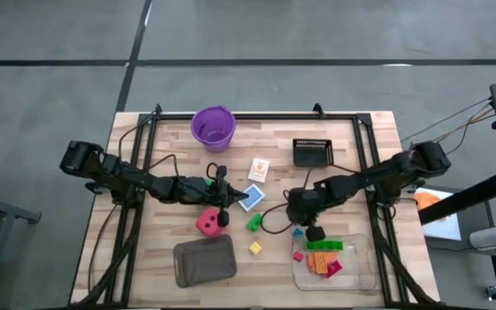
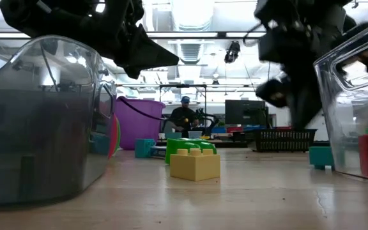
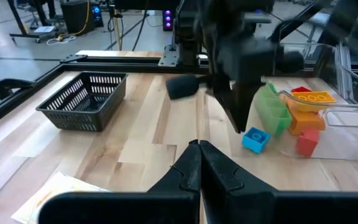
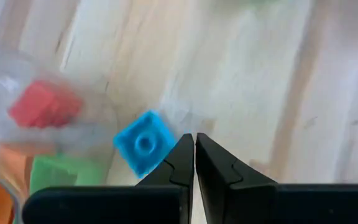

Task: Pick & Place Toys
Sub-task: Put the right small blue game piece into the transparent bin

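My right gripper point(image 4: 194, 140) is shut and points steeply down beside a small blue brick point(image 4: 143, 144), which lies flat on the table just outside the clear tray point(image 1: 364, 274). In the left wrist view its tips point(image 3: 238, 124) hang just above and beside that brick point(image 3: 255, 140), apart from it. The tray holds green point(image 1: 324, 245), orange point(image 1: 319, 263) and red bricks. My left gripper point(image 3: 199, 146) is shut, nearly level and clear of the table, near the red die point(image 1: 207, 223) and a blue card point(image 1: 250, 196). A green brick point(image 1: 254, 222) and a yellow brick point(image 1: 255, 248) lie loose on the table.
A grey tray point(image 1: 203, 261) sits near the front left. A purple cup point(image 1: 213, 127) and a black basket point(image 1: 312, 151) stand at the far side, with a white card point(image 1: 258, 170) between them. A green brick lies between the two grippers.
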Robot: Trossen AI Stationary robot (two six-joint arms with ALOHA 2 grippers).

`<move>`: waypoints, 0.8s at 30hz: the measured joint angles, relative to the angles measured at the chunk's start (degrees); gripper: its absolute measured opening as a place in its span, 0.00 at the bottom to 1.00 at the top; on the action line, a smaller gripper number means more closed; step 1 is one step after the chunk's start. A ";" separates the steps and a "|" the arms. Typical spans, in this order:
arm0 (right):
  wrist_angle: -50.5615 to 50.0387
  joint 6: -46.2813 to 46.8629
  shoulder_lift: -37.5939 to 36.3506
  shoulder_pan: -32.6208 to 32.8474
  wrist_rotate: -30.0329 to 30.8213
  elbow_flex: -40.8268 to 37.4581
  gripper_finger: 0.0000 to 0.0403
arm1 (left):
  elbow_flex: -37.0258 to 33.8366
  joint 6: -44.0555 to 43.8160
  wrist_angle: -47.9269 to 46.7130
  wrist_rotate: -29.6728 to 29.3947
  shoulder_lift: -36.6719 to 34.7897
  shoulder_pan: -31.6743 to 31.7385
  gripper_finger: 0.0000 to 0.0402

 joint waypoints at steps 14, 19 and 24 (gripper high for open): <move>-12.12 6.57 -5.16 0.10 -3.87 -0.09 0.04 | -0.02 -0.02 -1.09 -0.02 0.02 0.00 0.01; -9.45 6.56 0.10 0.61 -6.87 0.00 0.04 | -0.02 -0.04 -1.06 -0.37 0.02 0.01 0.01; -5.91 4.65 6.20 0.62 -7.82 -0.04 0.04 | -0.02 -0.04 -1.16 -0.45 0.02 0.04 0.01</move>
